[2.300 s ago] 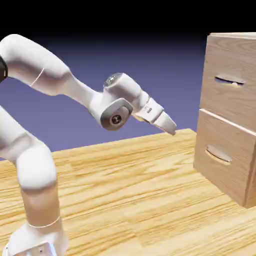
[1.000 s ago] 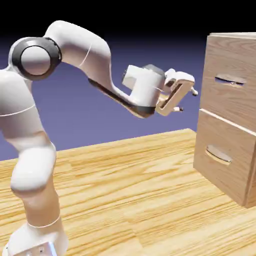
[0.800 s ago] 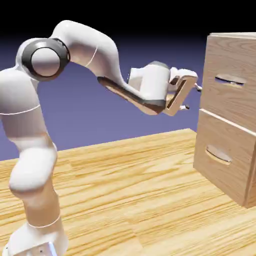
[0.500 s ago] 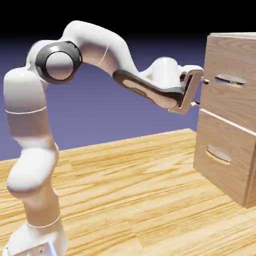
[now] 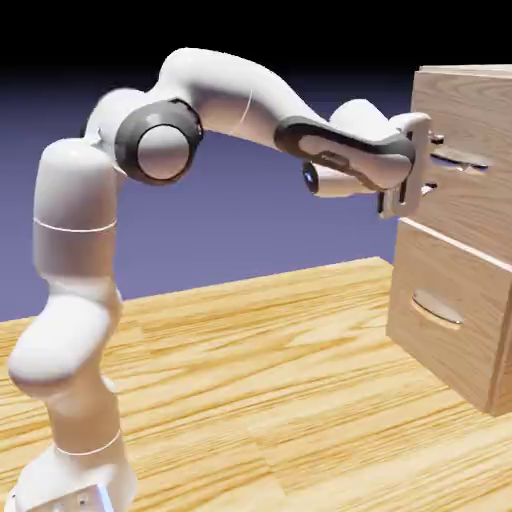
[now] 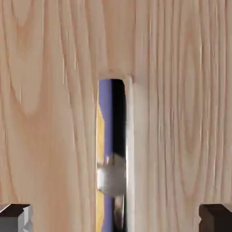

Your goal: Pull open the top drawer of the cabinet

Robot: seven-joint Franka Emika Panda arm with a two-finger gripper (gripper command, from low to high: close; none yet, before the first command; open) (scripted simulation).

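Gripper (image 5: 434,164) at the top drawer (image 5: 465,115), exterior view: fingers spread one above the other near its handle (image 5: 462,160), nothing gripped. Can't tell if the tips touch wood. Top drawer sits above the lower drawer (image 5: 450,300), flush in the cabinet (image 5: 505,340), which is cut off at the exterior view's right. Wood-grain table (image 5: 250,380), blue-violet backdrop (image 5: 290,230) going black up top. Hand view: fingertips wide apart, cropped at the bottom edge; handle slot runs between, its lower end cut off.

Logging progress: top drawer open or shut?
Shut: in the exterior view, the top drawer's front sits flush with the cabinet.
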